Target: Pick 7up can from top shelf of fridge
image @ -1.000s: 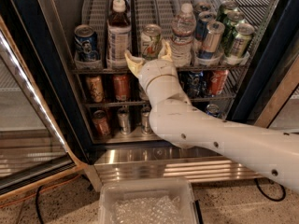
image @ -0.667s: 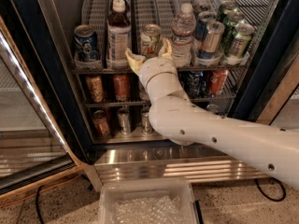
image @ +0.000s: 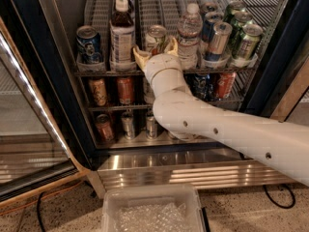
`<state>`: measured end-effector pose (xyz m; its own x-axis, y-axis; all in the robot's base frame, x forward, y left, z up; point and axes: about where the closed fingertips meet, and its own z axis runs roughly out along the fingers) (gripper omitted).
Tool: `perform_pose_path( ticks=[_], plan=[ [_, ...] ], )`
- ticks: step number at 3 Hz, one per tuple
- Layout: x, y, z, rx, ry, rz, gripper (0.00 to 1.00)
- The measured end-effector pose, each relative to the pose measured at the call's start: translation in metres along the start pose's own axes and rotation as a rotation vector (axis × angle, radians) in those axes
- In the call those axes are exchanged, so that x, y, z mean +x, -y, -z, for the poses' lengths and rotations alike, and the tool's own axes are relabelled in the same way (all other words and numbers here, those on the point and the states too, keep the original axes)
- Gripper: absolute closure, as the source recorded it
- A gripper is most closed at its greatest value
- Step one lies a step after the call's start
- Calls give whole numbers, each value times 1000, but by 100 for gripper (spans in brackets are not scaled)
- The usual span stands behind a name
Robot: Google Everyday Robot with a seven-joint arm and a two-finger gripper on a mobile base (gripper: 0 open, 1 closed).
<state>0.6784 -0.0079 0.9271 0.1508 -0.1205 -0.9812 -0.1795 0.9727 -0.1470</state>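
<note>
Whitish-silver 7up can with green lettering stands upright near the front of the grey wire top shelf, in a middle lane behind the clear plastic lip. Gripper is at that lane: its two yellowish fingers are spread wide, one on each side of the can's lower body; contact not clear from here. White jointed arm reaches up to it from lower right, crossing the lower racks. Just left of the can, a tall bottle of brown drink with a white cap; further left, a blue can. Just right, a clear water bottle, then a silver-and-blue can and darker green cans. Rack below holds orange-red cans. All inside the dark-framed display fridge, glass door swung open at left, ribbed stainless-steel base beneath. Clear plastic bin on the speckled floor in front.
</note>
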Motion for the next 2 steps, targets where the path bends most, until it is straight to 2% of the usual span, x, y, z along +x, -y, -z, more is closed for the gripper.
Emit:
perform_pose_path(
  ticks=[1,2],
  plan=[
    [6,10,-2,23,-8,-12,35],
    [6,10,-2,23,-8,-12,35]
  ],
)
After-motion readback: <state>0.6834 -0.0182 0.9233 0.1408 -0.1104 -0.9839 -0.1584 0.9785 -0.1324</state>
